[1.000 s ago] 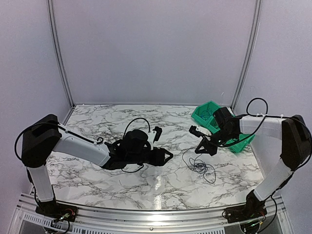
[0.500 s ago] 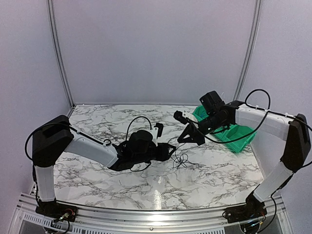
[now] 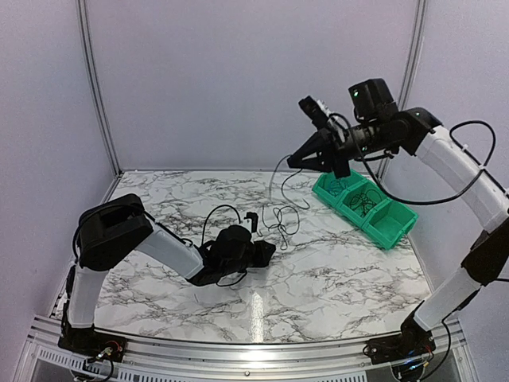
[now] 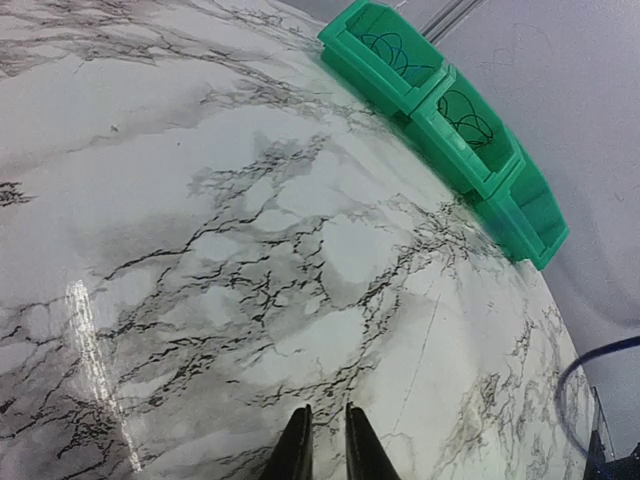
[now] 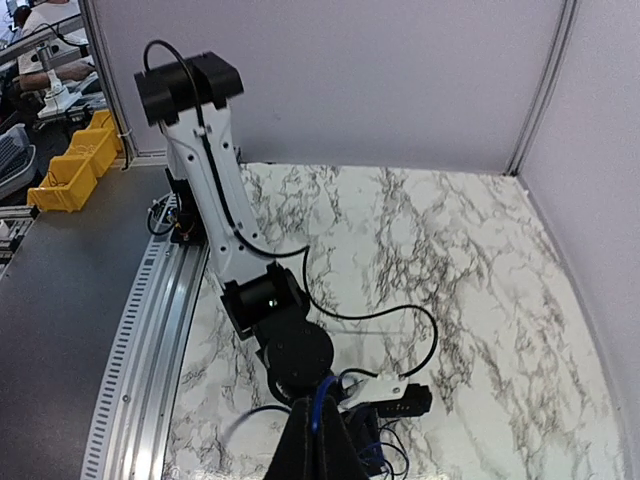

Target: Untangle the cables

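My right gripper (image 3: pixel 296 161) is raised high above the table's back middle and is shut on the cables (image 3: pixel 278 216). They hang from it as a loose tangle of thin black loops, down to the table beside my left gripper (image 3: pixel 266 249). In the right wrist view a blue cable (image 5: pixel 320 400) runs up between the closed fingers (image 5: pixel 300 450). More blue and black loops (image 5: pixel 392 458) lie below, next to the left gripper (image 5: pixel 415 398). In the left wrist view the left gripper (image 4: pixel 325 428) is low over the marble. Its jaws are almost together and no cable shows between them.
A green divided bin (image 3: pixel 383 225) at the back right holds more thin cables and also shows in the left wrist view (image 4: pixel 470 150). A blurred blue loop (image 4: pixel 572 395) hangs at that view's right edge. The table (image 3: pixel 334 278) is white marble, with grey walls behind.
My right gripper rose from just above the table at the right to high over the back middle, lifting the tangle with it. My left arm folded in and its gripper stayed low.
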`<state>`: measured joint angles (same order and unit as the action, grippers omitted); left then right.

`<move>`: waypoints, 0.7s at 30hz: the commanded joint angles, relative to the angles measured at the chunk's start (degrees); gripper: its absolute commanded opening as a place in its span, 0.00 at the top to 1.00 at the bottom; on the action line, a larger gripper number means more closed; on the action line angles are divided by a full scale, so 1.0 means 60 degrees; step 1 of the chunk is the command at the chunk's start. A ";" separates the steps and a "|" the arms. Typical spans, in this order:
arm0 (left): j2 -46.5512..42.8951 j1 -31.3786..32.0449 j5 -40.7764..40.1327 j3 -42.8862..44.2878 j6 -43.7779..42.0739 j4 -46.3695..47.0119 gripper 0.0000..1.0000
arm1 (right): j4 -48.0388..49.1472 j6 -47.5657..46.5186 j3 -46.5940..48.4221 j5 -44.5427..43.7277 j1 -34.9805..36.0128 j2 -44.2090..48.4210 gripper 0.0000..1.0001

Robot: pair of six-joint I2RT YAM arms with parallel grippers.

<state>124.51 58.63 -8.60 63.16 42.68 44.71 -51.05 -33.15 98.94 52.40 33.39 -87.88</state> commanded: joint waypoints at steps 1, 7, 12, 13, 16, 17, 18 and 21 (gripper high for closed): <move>0.0139 -0.0081 -0.0111 -0.0121 0.0168 0.0264 0.88 | -0.0343 0.0304 0.2047 0.0892 0.0086 0.0546 1.00; -0.0081 -0.0182 -0.0276 -0.0912 0.0256 0.0509 0.98 | -0.0002 0.0620 0.3019 0.0953 -0.0137 0.0495 1.00; -0.0812 -0.0206 -0.0505 -0.2057 0.0189 0.0708 1.00 | 0.0132 0.0604 0.2852 0.0048 -0.0382 0.0367 1.00; -0.0959 -0.0206 -0.0594 -0.2304 0.0156 0.0708 1.00 | 0.0307 0.0736 0.2726 0.0023 -0.0478 0.0450 1.00; -0.1439 -0.0206 -0.0707 -0.3097 0.0124 0.0708 1.00 | 0.1066 0.1276 0.2571 0.0329 -0.1053 0.0773 1.00; -0.1574 -0.0206 -0.0742 -0.3353 0.0124 0.0717 1.00 | 0.1383 0.1441 0.2558 0.0375 -0.1283 0.0926 1.00; -0.1673 -0.0214 -0.0756 -0.3569 0.0135 0.0722 1.00 | 0.1727 0.1601 0.2549 0.0355 -0.1495 0.1130 1.00; -0.2106 -0.0199 -0.0653 -0.4152 0.0003 0.0841 0.99 | 0.2301 0.1786 0.2840 -0.0145 -0.1830 0.1331 1.00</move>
<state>114.67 57.67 -11.92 42.19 43.90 50.09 -44.93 -25.93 112.95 53.67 24.77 -83.92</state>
